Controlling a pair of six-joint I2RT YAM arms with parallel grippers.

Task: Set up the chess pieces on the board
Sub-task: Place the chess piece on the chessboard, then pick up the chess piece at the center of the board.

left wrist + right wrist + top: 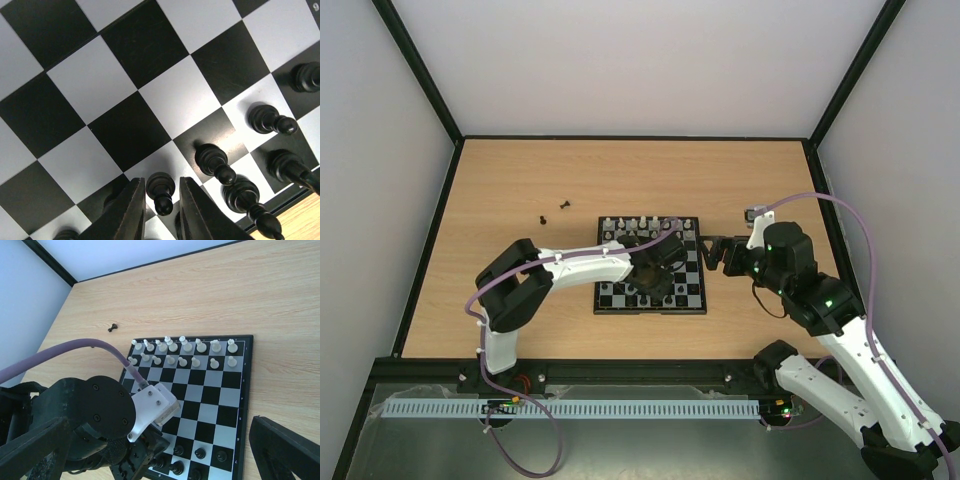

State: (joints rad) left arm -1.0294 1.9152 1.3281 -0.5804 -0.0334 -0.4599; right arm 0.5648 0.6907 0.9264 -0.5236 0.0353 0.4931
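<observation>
- Table [500, 200] of pale wood-grain, far left: two loose black pieces [563, 204] lie well apart from the board [691, 262], not yet set up.
- Left gripper [162, 182], low over the board's near rows: its matte black fingers [132, 210] bracket a black pawn [161, 194] standing upright. Whether they pinch it or leave a sliver of slack cannot be told.
- Step in hand, as judged: seating this pawn. Doing it well means centring it on its square, parting the fingers only slightly and rising straight up, since other black pieces [215, 162] stand just beside it.
- Board, centre: smooth black and white squares with a faint sheen and fine scratches, inside a thin black border. The pieces are glossy turned shapes with round heads and flared bases, and they look light enough to tip at a nudge.
- White pieces [182, 346] fill the two far rows.
- Right gripper [710, 250], just beside the board's right edge: fingers spread wide, holding nothing.
</observation>
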